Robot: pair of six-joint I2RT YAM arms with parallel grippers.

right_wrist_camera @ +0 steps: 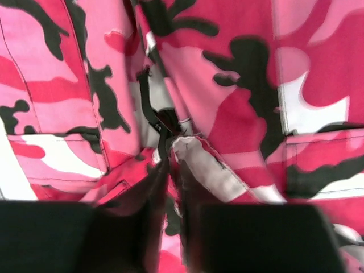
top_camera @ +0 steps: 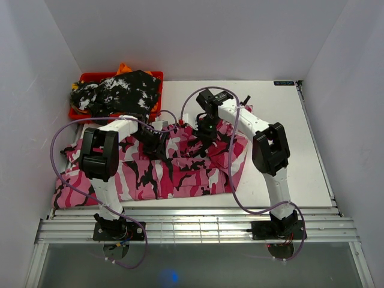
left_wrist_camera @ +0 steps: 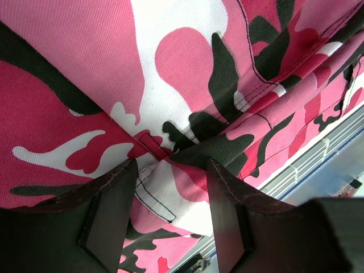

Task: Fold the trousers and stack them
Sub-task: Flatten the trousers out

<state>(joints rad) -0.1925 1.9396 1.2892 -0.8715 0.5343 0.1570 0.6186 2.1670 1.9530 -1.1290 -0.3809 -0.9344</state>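
Observation:
The pink, white and black camouflage trousers (top_camera: pixel 180 174) lie spread over the middle and left of the table. My left gripper (top_camera: pixel 155 146) is down on their middle. In the left wrist view its fingers (left_wrist_camera: pixel 227 205) stand partly apart with a bunched fold of cloth between them. My right gripper (top_camera: pixel 203 144) is down on the cloth further right. In the right wrist view it (right_wrist_camera: pixel 170 165) is shut on a raised edge of the trousers (right_wrist_camera: pixel 199 165). The black-and-white mottled garment (top_camera: pixel 123 93) lies heaped in a bin.
A red bin (top_camera: pixel 90 77) stands at the back left, with something orange (top_camera: pixel 123 68) behind the heap. The slatted metal edge (top_camera: pixel 192 219) runs along the table's front. White walls stand on three sides. Bare table (top_camera: pixel 288 144) lies to the right.

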